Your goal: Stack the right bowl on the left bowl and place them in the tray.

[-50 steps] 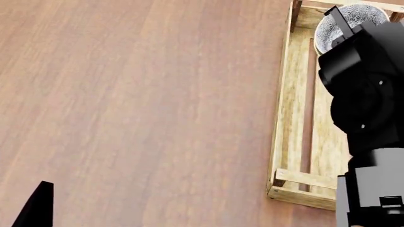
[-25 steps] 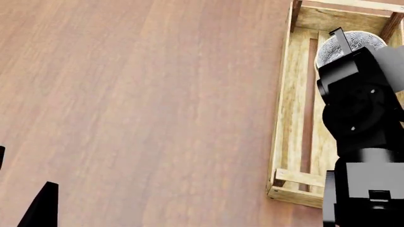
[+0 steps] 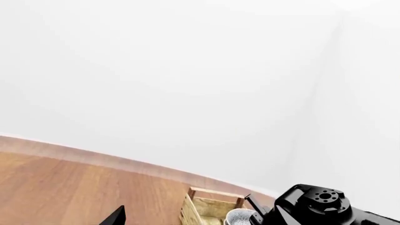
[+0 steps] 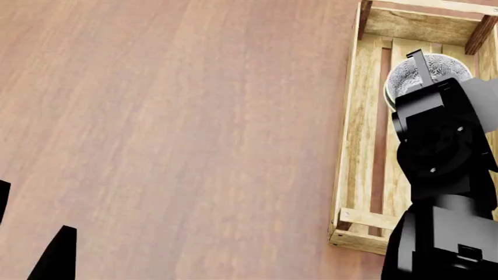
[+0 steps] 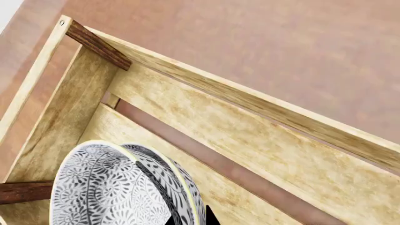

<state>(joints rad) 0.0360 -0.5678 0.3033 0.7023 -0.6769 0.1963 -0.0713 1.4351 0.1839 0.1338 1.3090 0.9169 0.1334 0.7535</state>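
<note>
Two stacked patterned bowls [image 5: 119,187] sit inside the tray [image 5: 250,140], near its dark corner post [image 5: 97,44], on the counter [image 5: 262,51].

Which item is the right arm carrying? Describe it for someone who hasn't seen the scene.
Find the light-wood slatted tray on the brown table, at the head view's right. Inside its far end, under the black right arm, sit the stacked bowls: round, covered in a black-and-white leaf pattern, the only patterned thing there.

Right arm [image 4: 439,175] extended forward, gripper state unclear; left gripper [image 4: 46,256] low, fingers apart.
</note>
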